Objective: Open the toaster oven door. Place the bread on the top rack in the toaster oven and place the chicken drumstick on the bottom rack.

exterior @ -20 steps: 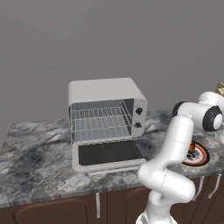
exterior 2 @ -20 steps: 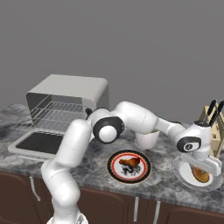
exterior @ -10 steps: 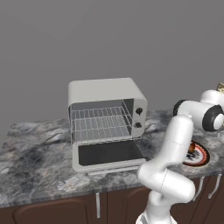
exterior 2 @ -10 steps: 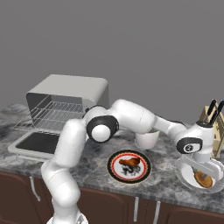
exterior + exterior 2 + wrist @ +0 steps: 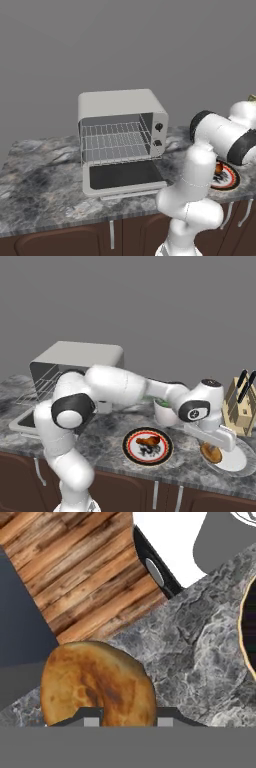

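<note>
The toaster oven (image 5: 122,107) stands with its door (image 5: 124,176) folded down flat. The top rack (image 5: 115,131) and bottom rack (image 5: 117,149) are bare wire grids inside. My gripper (image 5: 214,445) hangs over the left rim of a white plate (image 5: 235,460), far right of the oven. It is shut on the bread (image 5: 211,453). In the hand view the golden-brown bread (image 5: 97,684) sits between the fingertips (image 5: 90,718), with counter and floor behind it. The chicken drumstick (image 5: 148,441) lies on a patterned plate (image 5: 131,448).
A wooden knife block (image 5: 242,406) stands behind the white plate. A white plant pot (image 5: 164,412) sits behind my forearm. My arm stretches across the counter (image 5: 105,431) between the oven and the plates. The patterned plate (image 5: 227,176) shows at the counter's right.
The hand has shifted slightly left over the white plate, taking the bread with it. The oven and the drumstick plate have not moved.
</note>
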